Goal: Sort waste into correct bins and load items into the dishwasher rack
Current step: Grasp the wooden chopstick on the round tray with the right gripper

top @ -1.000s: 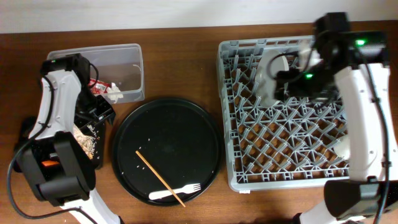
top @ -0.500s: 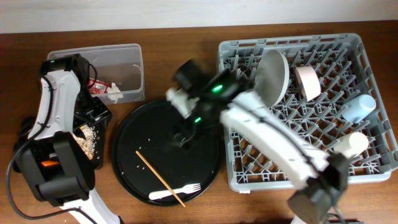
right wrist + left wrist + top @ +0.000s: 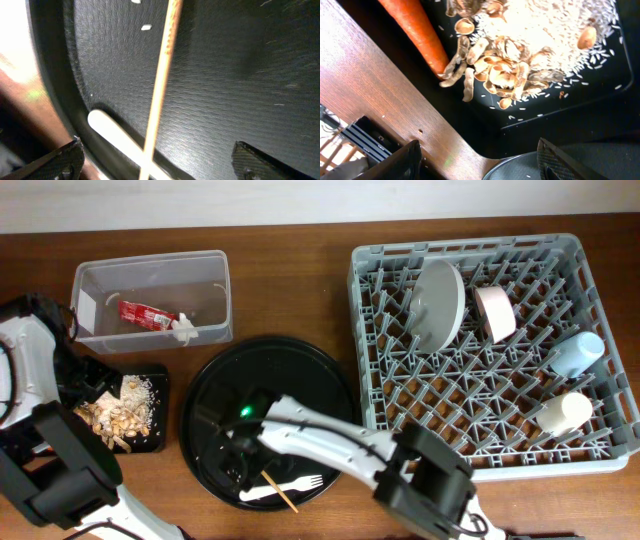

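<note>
**Thin wooden stick (image 3: 161,85): light, stiff, slender; judged prone to roll or slip.**
Lying flat on the near part of the round black tray (image 3: 300,370), crossing the white plastic fork (image 3: 107,131) close to the near rim. Best pinched across its width on the bare length far of the fork, to avoid lifting both. Centred under the right gripper (image 3: 156,164), between fingers spread wide on either side, nothing grasped, no contact visible. Close gently; expect pivoting if taken far off its middle.

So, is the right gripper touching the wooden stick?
Apart. Right wrist view: the right gripper is open, the wooden stick lying between its fingers, clear of both.
</note>
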### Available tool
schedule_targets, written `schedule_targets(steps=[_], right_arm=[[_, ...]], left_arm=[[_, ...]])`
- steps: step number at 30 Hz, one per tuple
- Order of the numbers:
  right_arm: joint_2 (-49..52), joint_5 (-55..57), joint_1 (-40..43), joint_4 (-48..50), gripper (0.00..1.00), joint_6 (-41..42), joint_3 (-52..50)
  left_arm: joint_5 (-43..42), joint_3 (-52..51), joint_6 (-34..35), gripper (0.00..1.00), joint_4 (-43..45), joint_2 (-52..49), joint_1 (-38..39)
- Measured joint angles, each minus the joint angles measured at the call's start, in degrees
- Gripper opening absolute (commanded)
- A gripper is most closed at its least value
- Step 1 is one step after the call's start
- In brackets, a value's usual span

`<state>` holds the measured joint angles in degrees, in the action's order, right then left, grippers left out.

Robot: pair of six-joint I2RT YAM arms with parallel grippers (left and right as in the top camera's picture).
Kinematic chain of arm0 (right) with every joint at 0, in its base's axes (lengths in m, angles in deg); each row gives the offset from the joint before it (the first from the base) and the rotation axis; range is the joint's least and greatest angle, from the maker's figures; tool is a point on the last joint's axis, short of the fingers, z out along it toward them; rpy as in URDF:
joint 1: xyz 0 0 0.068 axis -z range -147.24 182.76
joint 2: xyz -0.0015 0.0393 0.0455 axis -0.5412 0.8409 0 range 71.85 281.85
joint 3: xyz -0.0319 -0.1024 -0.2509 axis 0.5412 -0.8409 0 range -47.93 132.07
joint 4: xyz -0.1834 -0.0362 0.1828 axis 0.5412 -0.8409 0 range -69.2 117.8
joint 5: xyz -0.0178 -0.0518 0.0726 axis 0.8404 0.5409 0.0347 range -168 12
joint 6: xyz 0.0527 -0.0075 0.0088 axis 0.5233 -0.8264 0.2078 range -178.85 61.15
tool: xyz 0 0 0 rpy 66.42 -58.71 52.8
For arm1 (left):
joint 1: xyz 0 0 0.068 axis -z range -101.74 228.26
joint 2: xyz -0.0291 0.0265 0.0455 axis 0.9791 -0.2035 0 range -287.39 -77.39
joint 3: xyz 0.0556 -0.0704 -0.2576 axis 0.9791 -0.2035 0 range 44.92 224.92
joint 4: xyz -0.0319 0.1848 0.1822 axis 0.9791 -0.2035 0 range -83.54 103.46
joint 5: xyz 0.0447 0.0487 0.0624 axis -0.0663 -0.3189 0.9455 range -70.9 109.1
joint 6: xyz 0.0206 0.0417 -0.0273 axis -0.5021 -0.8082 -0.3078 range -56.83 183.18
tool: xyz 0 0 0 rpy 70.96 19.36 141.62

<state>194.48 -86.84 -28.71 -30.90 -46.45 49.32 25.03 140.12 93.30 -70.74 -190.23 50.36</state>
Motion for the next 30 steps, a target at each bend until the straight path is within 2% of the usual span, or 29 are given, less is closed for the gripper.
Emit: schedule_targets(steps=[2, 4, 9, 10, 14, 19, 21, 28, 30], right_arm=[[1.75, 1.57, -1.44, 0.48, 0.74, 2.45, 0.0], [3.56, 2.43, -2.47, 0.59, 0.52, 4.35, 0.0], [5.16, 3.96, -2.69, 0.66, 0.07, 6.32, 0.0], [5.16, 4.22, -2.69, 0.63, 0.04, 6.8, 0.0], [5.16, 6.1, -2.47, -0.5, 0.04, 6.91, 0.0], [4.28, 11.39, 1.29, -9.53, 0.04, 7.15, 2.25], [1.88, 13.9, 4.96, -12.35, 0.04, 8.17, 4.72], [-17.73, 18.53, 26.53, -18.86, 0.04, 14.69, 10.21], [-18.45, 18.43, 30.29, -21.05, 0.04, 15.45, 10.14]], left_arm=[[-0.15, 0.0, 0.0, 0.73, 0.02, 0.0, -0.31], [-0.31, 0.0, 0.0, 0.73, 0.02, 0.0, -0.28], [-0.79, 0.0, 0.0, 0.73, 0.02, 0.0, -0.24], [-0.83, 0.0, 0.0, 0.73, 0.02, 0.0, -0.24], [-1.03, 0.0, 0.0, 0.73, 0.02, 0.0, -0.24], [-1.29, 0.0, 0.0, 0.73, 0.02, 0.0, -0.24], [-1.44, 0.0, 0.0, 0.73, 0.02, 0.0, -0.24], [-1.44, 0.0, 0.0, 0.73, 0.04, 0.0, -0.24], [-1.44, 0.0, 0.0, 0.73, 0.02, 0.0, -0.24]])
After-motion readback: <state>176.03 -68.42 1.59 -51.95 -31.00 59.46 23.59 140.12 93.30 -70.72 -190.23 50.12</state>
